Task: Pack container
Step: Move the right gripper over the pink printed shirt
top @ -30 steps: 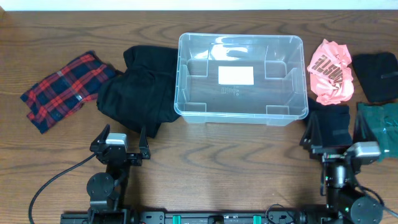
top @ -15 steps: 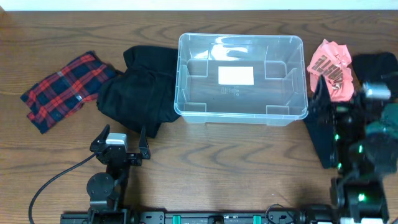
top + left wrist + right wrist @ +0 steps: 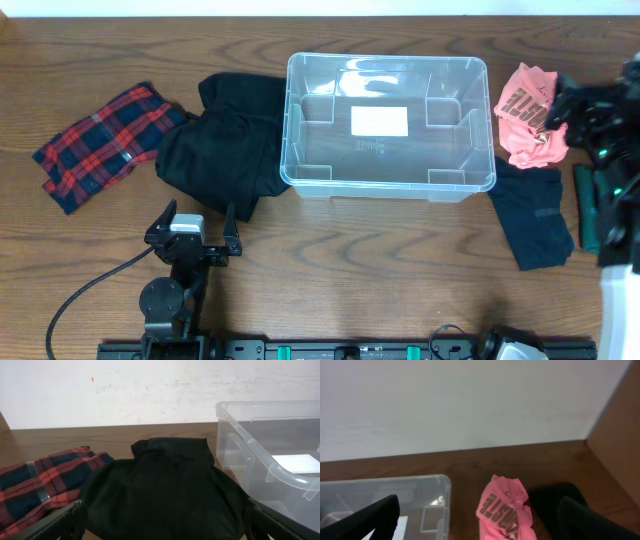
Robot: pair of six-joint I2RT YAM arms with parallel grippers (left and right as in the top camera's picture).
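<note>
One second ago the right gripper (image 3: pixel 479 501) was held high at the front right corner of the counter (image 3: pixel 380 260); now it has swung toward the back right corner, fingers spread wide and empty, facing the crumpled pink cloth with dark lettering (image 3: pixel 530 120). The large rectangular clear plastic bin (image 3: pixel 390 188) stands near the middle of the back edge with nothing inside, so packing probably begins with this pink piece. The left gripper (image 3: pixel 200 212) rests released near the front edge.

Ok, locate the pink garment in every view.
Overhead: pink garment near the right edge, right of the container.
Left wrist: not in view; container at right.
Right wrist: bottom centre; container lower left.
Shared landmark: the container.
</note>
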